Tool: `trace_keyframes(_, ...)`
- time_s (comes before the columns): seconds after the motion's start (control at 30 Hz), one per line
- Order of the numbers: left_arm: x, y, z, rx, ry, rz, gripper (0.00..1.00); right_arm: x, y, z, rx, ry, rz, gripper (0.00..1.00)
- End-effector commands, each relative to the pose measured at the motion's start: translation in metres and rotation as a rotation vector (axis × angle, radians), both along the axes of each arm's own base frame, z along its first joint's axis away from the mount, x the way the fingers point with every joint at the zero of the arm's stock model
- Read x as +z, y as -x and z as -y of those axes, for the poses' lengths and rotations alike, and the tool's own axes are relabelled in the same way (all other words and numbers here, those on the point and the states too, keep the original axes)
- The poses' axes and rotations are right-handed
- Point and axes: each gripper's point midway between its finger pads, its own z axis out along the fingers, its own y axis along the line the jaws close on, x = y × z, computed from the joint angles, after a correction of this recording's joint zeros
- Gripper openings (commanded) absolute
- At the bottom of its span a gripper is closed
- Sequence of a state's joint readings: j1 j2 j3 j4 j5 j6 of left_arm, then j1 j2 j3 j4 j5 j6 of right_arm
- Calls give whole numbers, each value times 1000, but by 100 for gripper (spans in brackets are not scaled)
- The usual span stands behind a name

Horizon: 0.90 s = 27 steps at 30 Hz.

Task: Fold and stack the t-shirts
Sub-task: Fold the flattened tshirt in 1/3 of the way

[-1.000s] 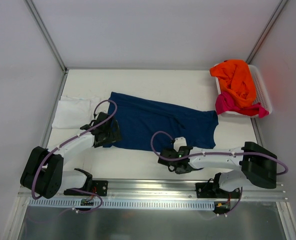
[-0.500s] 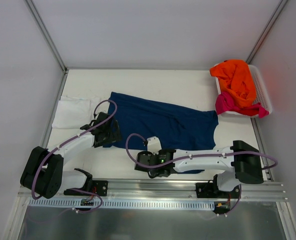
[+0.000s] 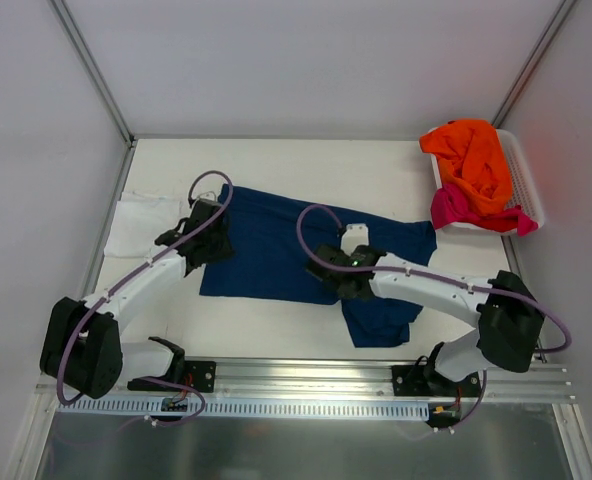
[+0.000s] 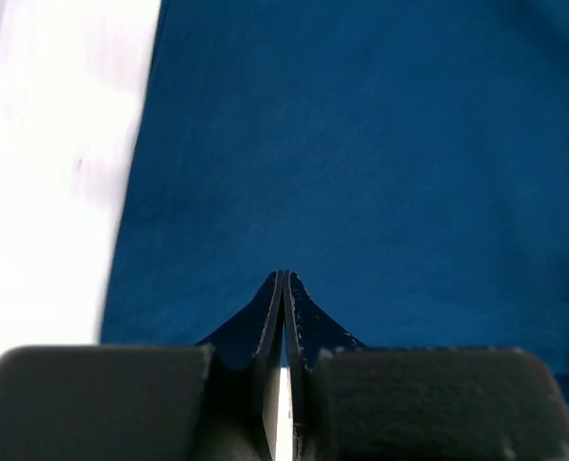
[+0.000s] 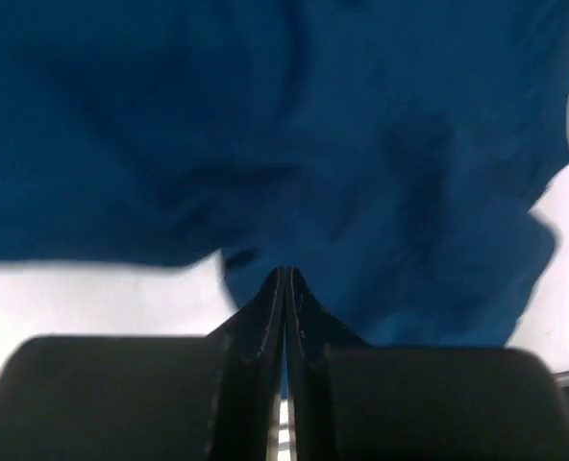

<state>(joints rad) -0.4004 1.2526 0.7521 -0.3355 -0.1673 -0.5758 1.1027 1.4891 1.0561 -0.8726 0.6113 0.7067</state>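
A navy t-shirt [image 3: 271, 250] lies spread across the middle of the table, with a rumpled flap [image 3: 381, 322] reaching toward the near edge. My left gripper [image 3: 211, 225] is shut over the shirt's left edge; in the left wrist view its closed tips [image 4: 284, 279] sit above the navy cloth [image 4: 361, 144]. My right gripper [image 3: 321, 265] is shut over the shirt's middle, its tips [image 5: 284, 274] above wrinkled navy cloth [image 5: 381, 144]. No cloth shows between either pair of jaws. A white t-shirt [image 3: 141, 225] lies at the left. Orange [image 3: 471, 160] and magenta-pink [image 3: 456, 208] t-shirts fill the basket.
The white slatted basket [image 3: 526, 185] stands at the back right corner. Grey walls with metal posts close in the table on three sides. A metal rail [image 3: 306, 375] carrying both arm bases runs along the near edge.
The left gripper has closed from wide open and moved away along the shirt's left edge. The right arm has swung from the near edge up onto the shirt's middle and shut. The shirt's near-right part is now bunched.
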Motion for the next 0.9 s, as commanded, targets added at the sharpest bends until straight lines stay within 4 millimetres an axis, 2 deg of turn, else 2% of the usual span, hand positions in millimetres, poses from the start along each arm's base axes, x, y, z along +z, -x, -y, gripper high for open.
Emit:
trace_keyframes(0.0, 52, -32, 9, -4, 15, 144, 0, 27, -50, 22, -38, 18, 103, 1)
trace_keyframes(0.03, 66, -43, 10, 3, 10, 181, 0, 29, -71, 31, -92, -7, 120, 0)
trace_keyframes(0.1, 73, -57, 8, 1, -30, 198, 0, 25, -88, 36, -89, -26, 85, 1)
trace_keyframes(0.13, 89, -68, 12, -5, -27, 229, 0, 21, -104, 33, -97, -50, 83, 1)
trace_keyframes(0.17, 91, -74, 13, -12, -38, 232, 0, 16, -117, 43, -134, -69, 58, 0)
trace_keyframes(0.23, 93, -97, 18, -8, -67, 233, 0, 6, -139, 47, -144, -55, 26, 1)
trace_keyframes(0.27, 92, -106, 17, -11, -93, 230, 0, 2, -150, 57, -175, -65, 3, 1)
trace_keyframes(0.3, 71, -117, 19, -17, -126, 181, 0, -2, -157, 60, -166, -54, -16, 0)
trace_keyframes(0.33, 80, -135, 23, -15, -127, 203, 0, -15, -164, 63, -175, -38, -54, 0)
trace_keyframes(0.37, 75, -144, 24, -24, -143, 194, 0, -14, -177, 65, -191, -65, -59, 0)
trace_keyframes(0.4, 48, -155, 26, -39, -151, 131, 0, -18, -183, 67, -190, -65, -76, 0)
trace_keyframes(0.43, 53, -173, 31, -43, -137, 145, 0, -23, -189, 74, -210, -66, -92, 1)
trace_keyframes(0.47, 45, -181, 33, -48, -132, 125, 0, -31, -196, 72, -211, -73, -116, 0)
trace_keyframes(0.5, 17, -190, 30, -44, -138, 66, 0, -35, -198, 75, -217, -71, -134, 0)
trace_keyframes(0.53, 20, -202, 33, -46, -128, 60, 0, -38, -202, 80, -227, -74, -144, 1)
trace_keyframes(0.6, 1, -218, 30, -32, -142, 25, 0, -47, -208, 84, -240, -75, -163, 0)
trace_keyframes(0.73, -24, -235, 27, -23, -116, -30, 0, -55, -221, 97, -263, -102, -195, 1)
trace_keyframes(0.77, -39, -236, 24, -19, -118, -61, 0, -62, -223, 99, -269, -97, -219, 1)
trace_keyframes(0.8, -35, -245, 23, -12, -108, -50, 0, -58, -230, 98, -268, -107, -215, 1)
trace_keyframes(0.87, -43, -248, 17, -2, -73, -86, 0, -60, -238, 96, -256, -117, -232, 0)
